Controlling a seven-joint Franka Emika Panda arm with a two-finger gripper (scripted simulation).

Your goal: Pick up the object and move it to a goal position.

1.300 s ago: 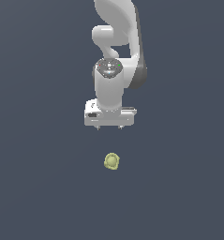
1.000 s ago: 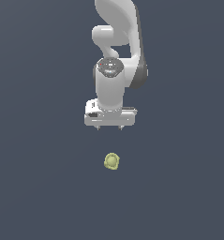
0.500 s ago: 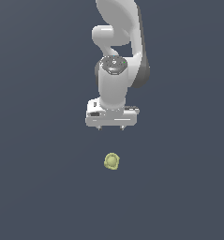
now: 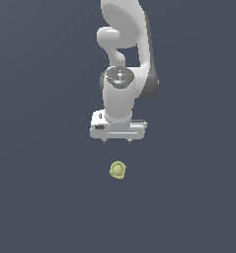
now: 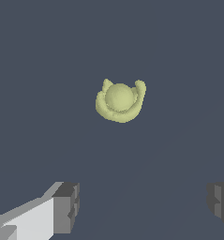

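The object (image 4: 118, 170) is a small yellow-green lumpy rounded thing with curved side loops, lying on the dark grey floor. In the wrist view it (image 5: 120, 100) shows in full, apart from the fingers. My white gripper (image 4: 117, 142) hangs above and behind it in the exterior view, pointing down, not touching it. The two dark fingertips (image 5: 66, 207) stand far apart in the wrist view, so the gripper (image 5: 141, 206) is open and empty.
Only the plain dark grey surface (image 4: 40, 197) surrounds the object. The white arm (image 4: 124, 59) rises from the gripper toward the top of the exterior view.
The gripper has shifted slightly toward the exterior view's right and a little lower, and its wrist has turned somewhat. The object has not moved.
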